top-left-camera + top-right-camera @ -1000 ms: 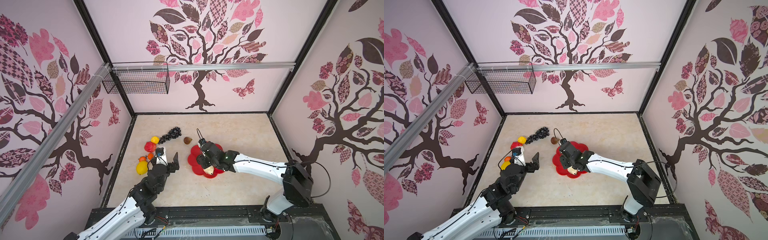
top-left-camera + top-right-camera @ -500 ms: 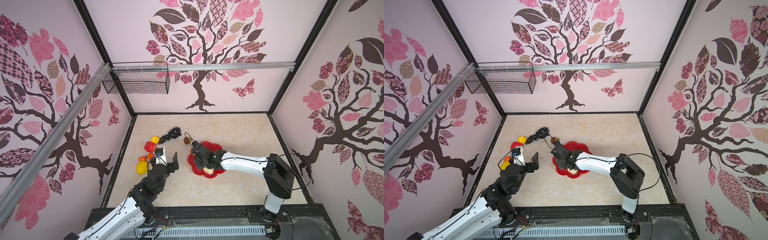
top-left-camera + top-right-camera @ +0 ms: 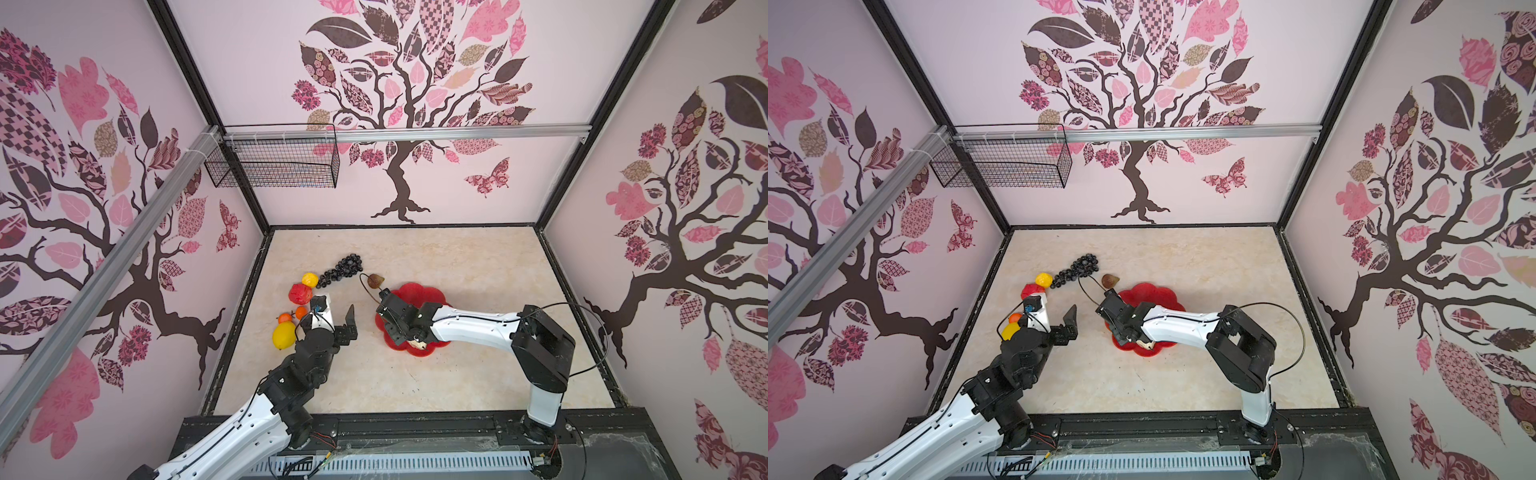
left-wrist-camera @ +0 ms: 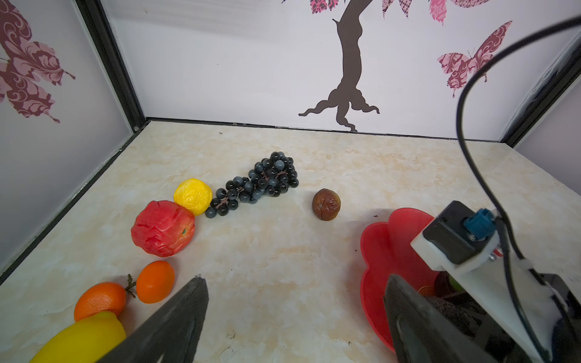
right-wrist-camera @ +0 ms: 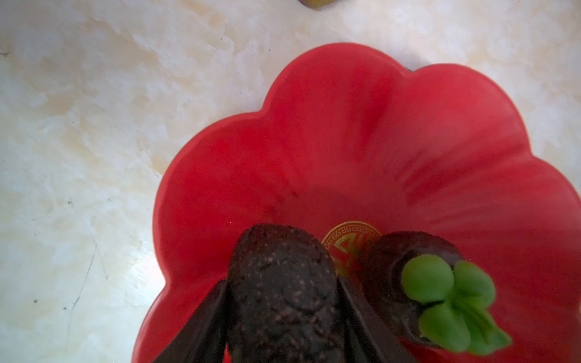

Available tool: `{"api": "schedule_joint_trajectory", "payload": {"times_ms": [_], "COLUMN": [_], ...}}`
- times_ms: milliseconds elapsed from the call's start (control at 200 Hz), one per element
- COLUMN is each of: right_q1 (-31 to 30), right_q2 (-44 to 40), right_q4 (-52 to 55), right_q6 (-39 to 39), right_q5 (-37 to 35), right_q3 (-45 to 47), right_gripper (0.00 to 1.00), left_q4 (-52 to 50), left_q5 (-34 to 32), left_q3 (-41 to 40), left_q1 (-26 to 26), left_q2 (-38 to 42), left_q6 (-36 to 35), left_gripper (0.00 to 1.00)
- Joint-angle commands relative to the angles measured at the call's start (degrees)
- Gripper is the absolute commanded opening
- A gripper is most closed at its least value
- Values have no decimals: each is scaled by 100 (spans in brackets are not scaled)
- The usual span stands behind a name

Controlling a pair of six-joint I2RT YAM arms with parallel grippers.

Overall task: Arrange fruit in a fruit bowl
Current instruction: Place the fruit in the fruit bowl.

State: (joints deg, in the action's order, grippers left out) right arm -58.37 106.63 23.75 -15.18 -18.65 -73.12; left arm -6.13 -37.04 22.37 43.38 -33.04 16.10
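Right hand low over the fruit bowl, with the dark avocado lying lengthwise between its fingers. Fingers close along both flanks of the avocado; pressing on it or just clear of it, impossible to tell. Just past the fingertips, the gold emblem at the bowl's centre, partly covered. Close beside one finger, a dark fruit with a green leafy cap, also in the bowl. Under the wrist in a top view, a cream pear at the bowl's rim. Ahead of the hand and past the far rim, a brown fig on the counter, apart from the bowl.

Left hand spread wide above the counter, nothing between its fingers. To its right, the bowl and the right hand. Ahead of it, the fig. Ahead and to its left, a black grape bunch, then a small yellow lemon just beside a red apple. Nearer, two oranges. Right by the left finger, a large yellow lemon.
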Motion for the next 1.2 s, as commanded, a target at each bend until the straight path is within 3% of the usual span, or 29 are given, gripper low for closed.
{"api": "schedule_joint_trajectory", "payload": {"times_ms": [0, 620, 810, 935, 1196], "right_q1": [-65, -122, -122, -122, -122], "right_q2": [191, -50, -133, -168, -204], "right_q4": [170, 235, 277, 284, 287], "right_q6": [25, -28, -124, -135, -134], "right_q5": [-130, 138, -80, -77, -48], "right_q3": [-193, -264, -255, -279, -352], "right_gripper": [58, 69, 83, 86, 88], "left_q4": [21, 85, 72, 70, 68], "left_q5": [-40, -74, -76, -76, -84], "left_q3": [-172, -170, -180, -172, -172], "left_q1": [-28, -26, -26, -31, -31], "left_q2": [58, -104, -83, -108, -115], "left_q6": [-1, -37, -37, -37, -45], "left_gripper": [90, 90, 90, 90, 90]}}
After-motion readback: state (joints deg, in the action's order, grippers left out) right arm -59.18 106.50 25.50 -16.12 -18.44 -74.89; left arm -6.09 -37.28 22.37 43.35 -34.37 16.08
